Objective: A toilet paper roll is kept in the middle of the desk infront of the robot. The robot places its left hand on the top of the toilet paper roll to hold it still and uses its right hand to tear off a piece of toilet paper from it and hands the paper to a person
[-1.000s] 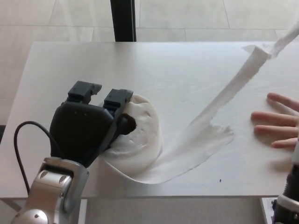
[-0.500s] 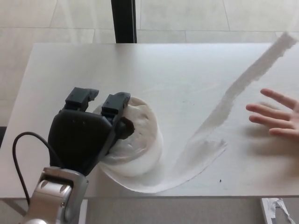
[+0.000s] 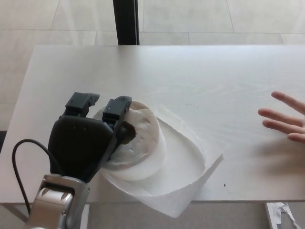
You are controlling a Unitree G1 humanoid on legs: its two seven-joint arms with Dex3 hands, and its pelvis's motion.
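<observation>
The left hand point(image 3: 88, 143) lies flat on top of the toilet paper roll point(image 3: 136, 143), fingers spread across it, pinning rather than grasping it. The roll stands on end at about seven o'clock on the white desk point(image 3: 190, 76), its core hole facing up. A loose paper tail point(image 3: 190, 176) curls from it toward four o'clock, overhanging the desk's near edge. A person's hand point(image 3: 286, 119) at three o'clock is cut off by the frame.

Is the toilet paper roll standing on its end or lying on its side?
Standing on its end: the toilet paper roll shows its round top and core hole, with the left robot hand resting on it.
</observation>
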